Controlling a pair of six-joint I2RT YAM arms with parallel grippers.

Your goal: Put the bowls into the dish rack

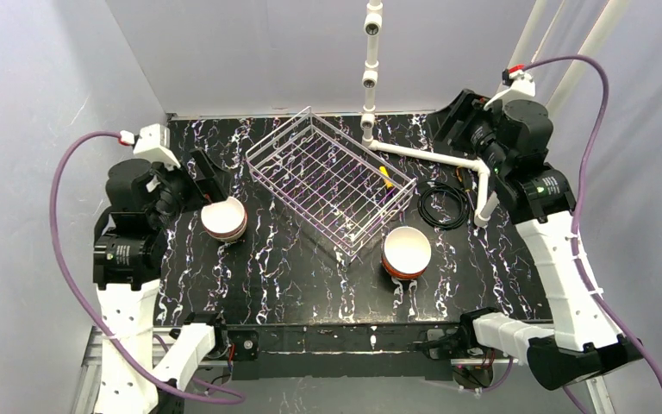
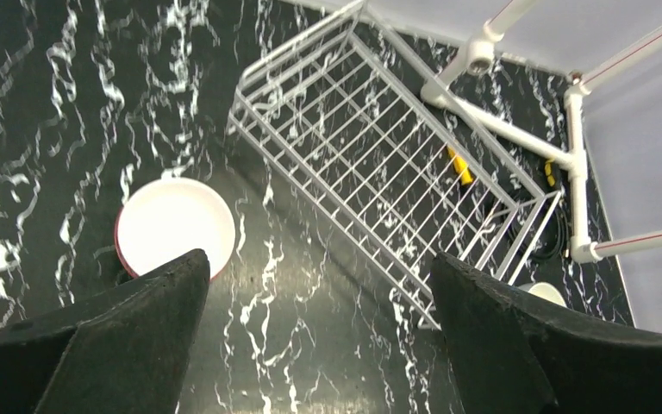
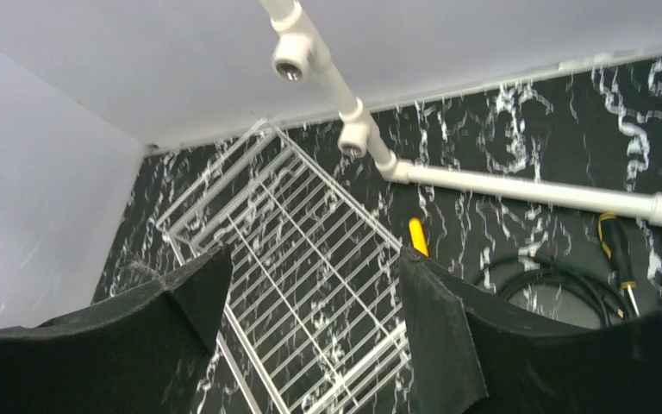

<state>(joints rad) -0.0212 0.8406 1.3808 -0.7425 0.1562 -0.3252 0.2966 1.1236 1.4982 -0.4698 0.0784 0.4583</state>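
The wire dish rack (image 1: 331, 178) stands askew at the middle back of the table, and I see no bowl inside it. A white-inside bowl with a dark red rim (image 1: 224, 217) sits left of the rack and looks like the top of a stack. A red-orange bowl (image 1: 406, 251) sits in front of the rack's right corner. My left gripper (image 1: 210, 178) is open and empty just behind the left bowl. In the left wrist view that bowl (image 2: 175, 226) lies by the left finger, with the rack (image 2: 379, 164) ahead. My right gripper (image 1: 451, 117) is open and empty, raised at the back right, facing the rack (image 3: 293, 241).
A white pipe frame (image 1: 431, 155) runs along the back right beside the rack. A coiled black cable (image 1: 445, 206) and a yellow-handled tool (image 3: 416, 235) lie next to it. A black and yellow screwdriver (image 3: 616, 250) lies by the pipe. Grey walls enclose the table.
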